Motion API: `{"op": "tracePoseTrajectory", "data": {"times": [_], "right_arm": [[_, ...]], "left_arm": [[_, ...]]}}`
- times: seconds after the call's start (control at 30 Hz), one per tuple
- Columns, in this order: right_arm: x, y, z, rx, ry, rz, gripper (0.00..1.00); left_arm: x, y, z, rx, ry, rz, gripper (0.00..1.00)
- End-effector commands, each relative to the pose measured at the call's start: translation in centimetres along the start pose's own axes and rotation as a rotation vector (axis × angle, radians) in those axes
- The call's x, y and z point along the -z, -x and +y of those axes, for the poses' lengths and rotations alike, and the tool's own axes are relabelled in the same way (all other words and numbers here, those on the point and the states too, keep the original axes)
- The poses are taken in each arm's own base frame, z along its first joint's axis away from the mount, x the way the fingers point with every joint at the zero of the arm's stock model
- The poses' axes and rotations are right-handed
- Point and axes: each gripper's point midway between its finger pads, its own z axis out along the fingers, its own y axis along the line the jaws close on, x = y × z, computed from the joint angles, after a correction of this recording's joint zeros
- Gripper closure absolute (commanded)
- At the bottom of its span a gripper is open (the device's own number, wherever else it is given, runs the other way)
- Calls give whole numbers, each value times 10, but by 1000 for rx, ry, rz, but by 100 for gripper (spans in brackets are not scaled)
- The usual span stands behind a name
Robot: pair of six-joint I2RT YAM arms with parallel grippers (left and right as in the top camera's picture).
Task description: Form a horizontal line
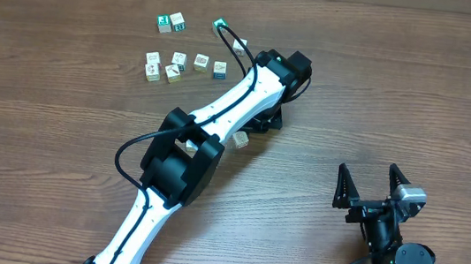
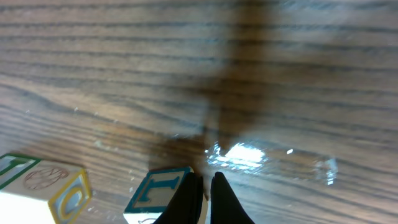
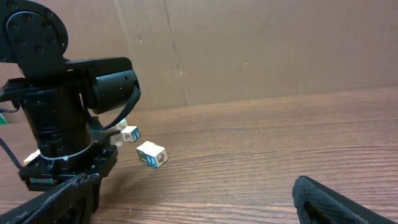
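A row of small pale cubes (image 1: 187, 61) lies at the far left-centre of the table, with two more pale cubes (image 1: 162, 72) just in front of its left end. My left arm (image 1: 249, 89) reaches over the table, and its gripper is hidden under it in the overhead view. In the left wrist view the left gripper (image 2: 208, 186) is shut and empty, with a blue-lettered cube (image 2: 155, 193) right beside its left finger. That cube may be the lone one (image 1: 240, 139) by the arm, which also shows in the right wrist view (image 3: 151, 154). My right gripper (image 1: 368, 170) is open and empty at the near right.
Two green-faced cubes (image 1: 171, 23) lie behind the row, and another cube (image 1: 239, 47) sits by the left arm's cable. A yellow-edged cube (image 2: 56, 190) lies left of the blue-lettered one. A cardboard wall (image 3: 261, 43) stands behind the table.
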Motion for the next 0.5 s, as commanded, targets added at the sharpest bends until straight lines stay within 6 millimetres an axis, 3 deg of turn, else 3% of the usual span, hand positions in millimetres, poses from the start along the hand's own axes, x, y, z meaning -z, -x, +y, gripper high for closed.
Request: {"op": "tracePoseTrajectory", "data": {"times": [0.0,0.47], "right_arm": [[0,-2,-2,4,-10,-4,0],[0,-2,-2,4,-10,-4,0]], "left_arm": [[-1,1,7,9,32,-6,96],[0,-8,-3,-41,11,8,96]]}}
